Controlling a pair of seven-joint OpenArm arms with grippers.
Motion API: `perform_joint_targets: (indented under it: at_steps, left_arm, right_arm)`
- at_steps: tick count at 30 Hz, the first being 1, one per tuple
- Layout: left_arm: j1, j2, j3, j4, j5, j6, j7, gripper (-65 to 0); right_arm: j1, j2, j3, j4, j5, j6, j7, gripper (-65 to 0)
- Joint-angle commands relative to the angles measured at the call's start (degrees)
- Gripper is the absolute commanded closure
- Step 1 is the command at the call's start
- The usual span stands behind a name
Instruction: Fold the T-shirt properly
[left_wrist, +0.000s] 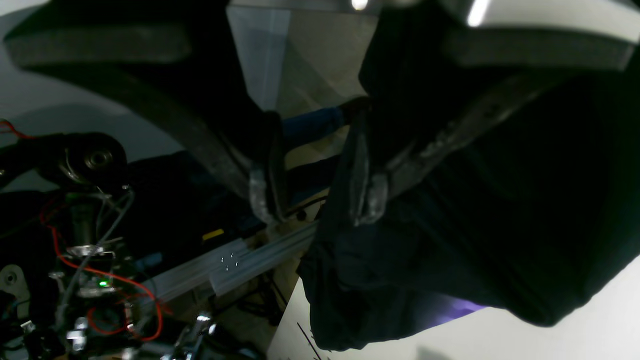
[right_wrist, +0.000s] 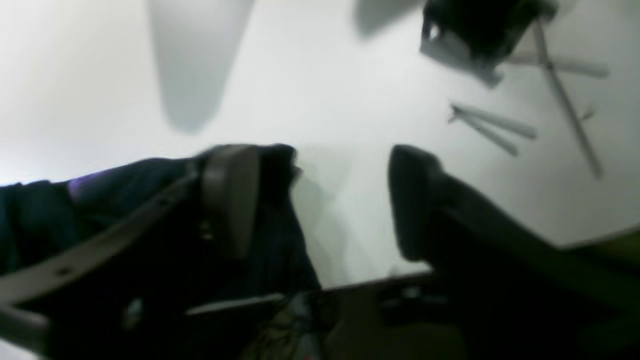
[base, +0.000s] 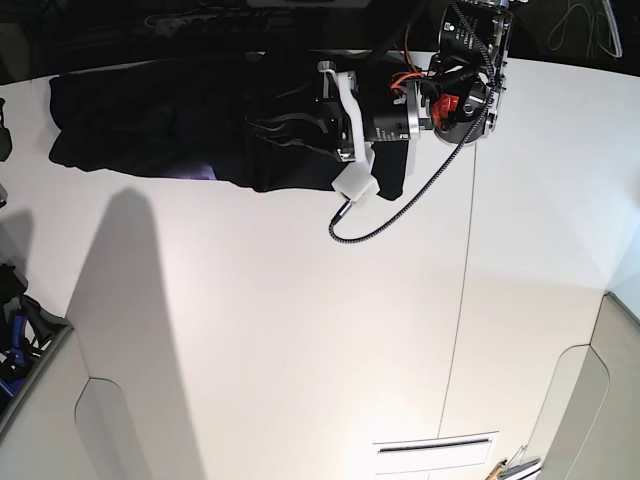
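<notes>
The black T-shirt (base: 170, 115) lies bunched in a long strip along the table's far edge, with a sliver of purple print (base: 205, 172) at its near hem. My left gripper (left_wrist: 317, 200) hovers over the shirt's right part with its jaws open. Shirt fabric (left_wrist: 475, 225) lies well below its fingers (left_wrist: 367, 197), and the gap between them shows only background. My right gripper (right_wrist: 320, 200) is open high over the white table (right_wrist: 350, 100). One of its fingers (right_wrist: 230, 195) hangs above the shirt's end (right_wrist: 125, 200), and nothing is between the two.
The left arm (base: 440, 100) reaches in from the top right, trailing a looped black cable (base: 400, 210). An aluminium rail (left_wrist: 240, 265) and loose wiring (left_wrist: 100, 280) lie beyond the table edge. A seam (base: 465, 300) runs down the tabletop.
</notes>
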Motion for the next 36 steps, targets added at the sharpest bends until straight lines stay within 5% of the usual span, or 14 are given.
perform_joint_targets:
  at_steps: [1, 7, 13, 19, 36]
  left_arm:
    - [-0.3, 0.0, 0.0, 1.0, -1.6, -0.5, -1.0, -24.7]
    - [-0.6, 0.0, 0.0, 1.0, -1.7, -0.5, -1.2, -24.7]
    - [-0.7, 0.0, 0.0, 1.0, -1.7, -0.5, -1.2, -24.7]
    - [-0.7, 0.0, 0.0, 1.0, -1.5, -0.5, -1.2, -24.7]
    - [-0.6, 0.0, 0.0, 1.0, -1.2, -0.5, -1.0, -24.7]
  right_arm:
    - [0.0, 1.9, 0.3, -1.7, 2.1, 0.6, 1.0, -44.1]
    - [3.4, 2.8, -1.3, -13.2, 14.2, 3.3, -4.6, -44.4]
    - [3.8, 2.8, -11.1, -15.6, 16.5, 3.5, -5.3, -44.4]
    - [3.8, 2.8, -18.4, -15.6, 10.4, 3.2, -4.5, -44.4]
    - [3.8, 2.8, -17.8, -15.5, 0.0, 2.4, 0.7, -44.3]
